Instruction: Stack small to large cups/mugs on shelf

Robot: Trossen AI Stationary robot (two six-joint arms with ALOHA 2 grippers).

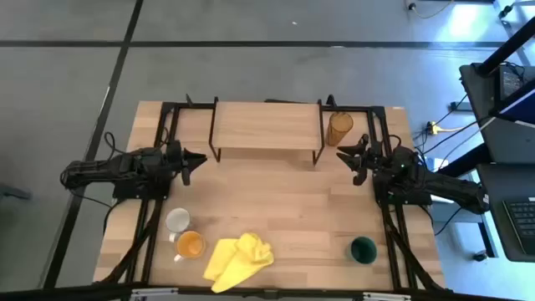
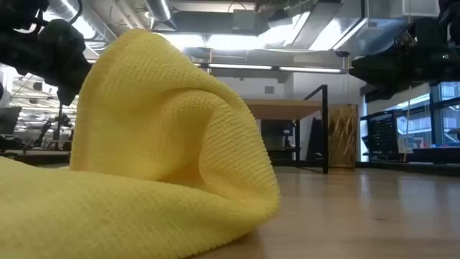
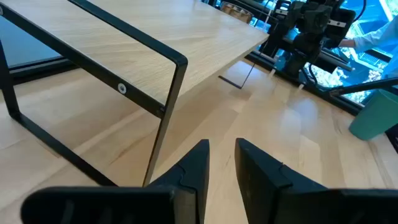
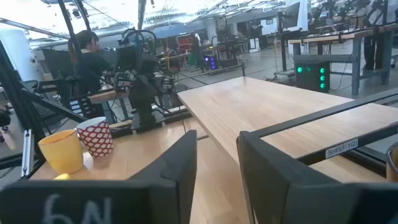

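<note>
The shelf (image 1: 266, 127) stands on its black legs at the table's far middle and nothing is on it. The amber tumbler (image 1: 338, 128) stands on the table just right of it. The white-grey mug (image 1: 177, 220) and the orange mug (image 1: 191, 245) stand near the front left. The dark green cup (image 1: 362, 249) stands at the front right. My left gripper (image 1: 196, 159) hovers open off the shelf's left front corner. My right gripper (image 1: 347, 156) hovers open off its right front corner, near the tumbler. Both are empty.
A crumpled yellow cloth (image 1: 238, 259) lies at the front middle beside the orange mug and fills most of the low view (image 2: 144, 144). Black frame rails run along the table's left and right sides. A person (image 4: 84, 50) shows in the room beyond the table.
</note>
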